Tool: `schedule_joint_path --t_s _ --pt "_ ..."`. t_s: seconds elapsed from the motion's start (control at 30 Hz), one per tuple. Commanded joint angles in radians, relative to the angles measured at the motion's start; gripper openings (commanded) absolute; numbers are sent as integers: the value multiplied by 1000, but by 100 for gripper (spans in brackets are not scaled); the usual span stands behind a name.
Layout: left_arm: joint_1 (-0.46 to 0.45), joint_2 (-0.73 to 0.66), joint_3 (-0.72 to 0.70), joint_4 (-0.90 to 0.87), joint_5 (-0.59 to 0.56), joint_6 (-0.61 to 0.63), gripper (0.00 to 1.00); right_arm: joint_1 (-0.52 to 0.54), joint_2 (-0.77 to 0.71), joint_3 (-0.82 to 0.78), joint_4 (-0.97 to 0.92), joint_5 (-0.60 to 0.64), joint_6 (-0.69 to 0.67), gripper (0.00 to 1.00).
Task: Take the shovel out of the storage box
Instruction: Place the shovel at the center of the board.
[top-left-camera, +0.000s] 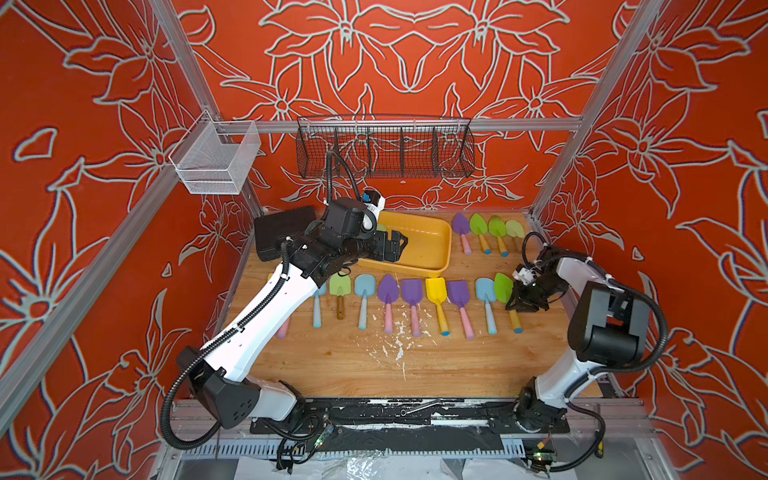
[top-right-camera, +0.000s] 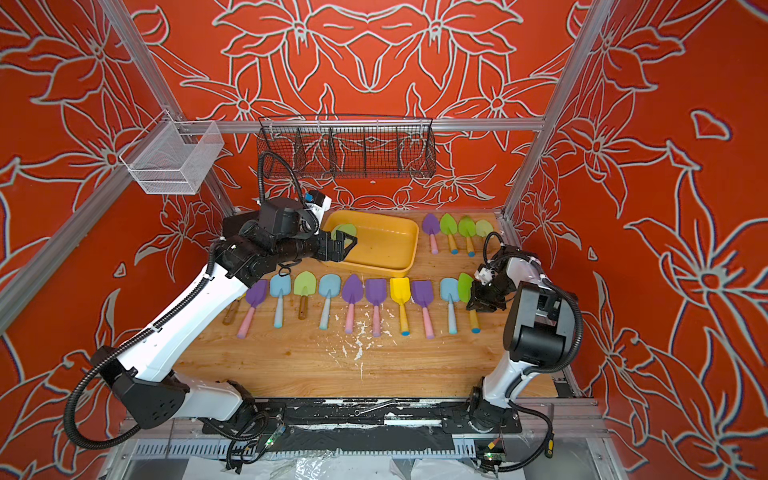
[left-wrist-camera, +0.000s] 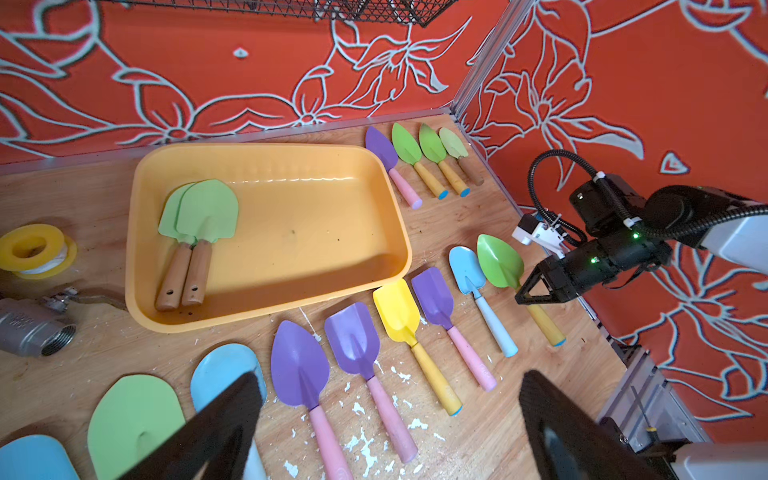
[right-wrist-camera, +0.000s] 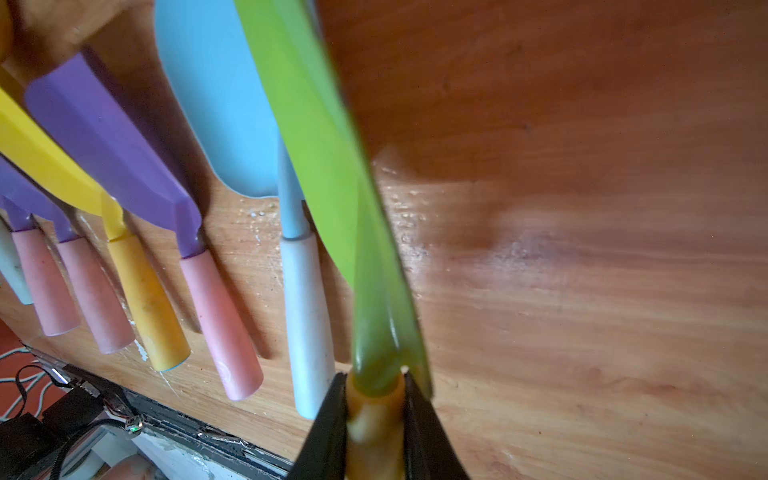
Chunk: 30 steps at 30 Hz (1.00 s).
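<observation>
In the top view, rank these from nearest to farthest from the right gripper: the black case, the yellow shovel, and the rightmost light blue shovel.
1. Rightmost light blue shovel, just left of the right gripper, which grips a green shovel.
2. Yellow shovel, mid-row.
3. Black case, far left back corner.

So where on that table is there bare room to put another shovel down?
Widest: the bare wood between the shovel row and the front rail. Also the floor of the storage box beside its two green shovels. Crowded: the row itself and the four shovels in the back corner.
</observation>
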Motion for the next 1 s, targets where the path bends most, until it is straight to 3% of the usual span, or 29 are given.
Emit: schedule_joint_path --t_s 0.0,0.37,0.7,0.97 --pt "8 -26 -14 22 17 -9 97 -18 15 37 -25 14 -34 0" --pt "20 -5 -19 23 25 -12 97 -70 83 65 -12 -39 -28 0" --pt "27 8 -5 10 18 -20 97 -71 145 60 5 -7 -25 0" --pt "27 6 -16 11 23 -27 97 -70 193 101 -9 9 -18 15"
